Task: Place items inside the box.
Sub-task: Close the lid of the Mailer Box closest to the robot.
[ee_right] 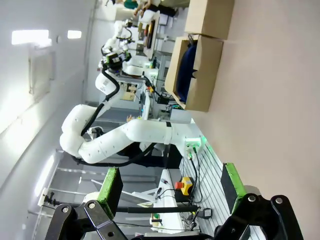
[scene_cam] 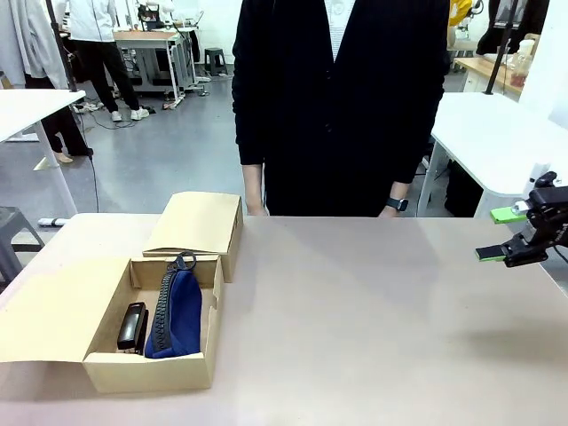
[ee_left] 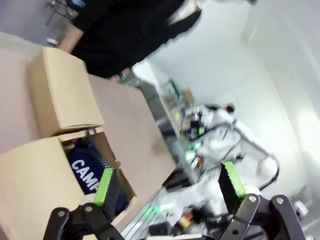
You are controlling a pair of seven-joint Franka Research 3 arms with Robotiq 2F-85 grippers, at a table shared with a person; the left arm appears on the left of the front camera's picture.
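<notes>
At the table's right edge in the front view, the right gripper (scene_cam: 513, 235) hangs above the tabletop with its green-padded fingers spread and nothing between them; only the gripper and a bit of wrist are in frame, the arm being cut off by the picture's edge. Its own wrist view shows the same right gripper (ee_right: 172, 187) with jaws wide apart, looking across the table (ee_right: 270, 100) toward the box (ee_right: 197, 70), well away from it. The left gripper (ee_left: 170, 182) shows in the left wrist view, fingers likewise apart and empty, raised off to the left of the box (ee_left: 30, 170). The box (scene_cam: 106, 306) sits at the table's left with its flaps open, a second closed carton (scene_cam: 200, 222) just behind it. Inside, the navy pouch (scene_cam: 176, 311) stands on edge, zip up, with the black stapler (scene_cam: 132, 325) beside it on its left, touching or nearly so. From the left wrist, the pouch (ee_left: 85, 167) is partly hidden by the box wall and a finger, so its white print reads only "CAMP". A person (scene_cam: 342, 98) in dark clothes stands at the far side, arms down, hands mostly hidden behind the table edge.
</notes>
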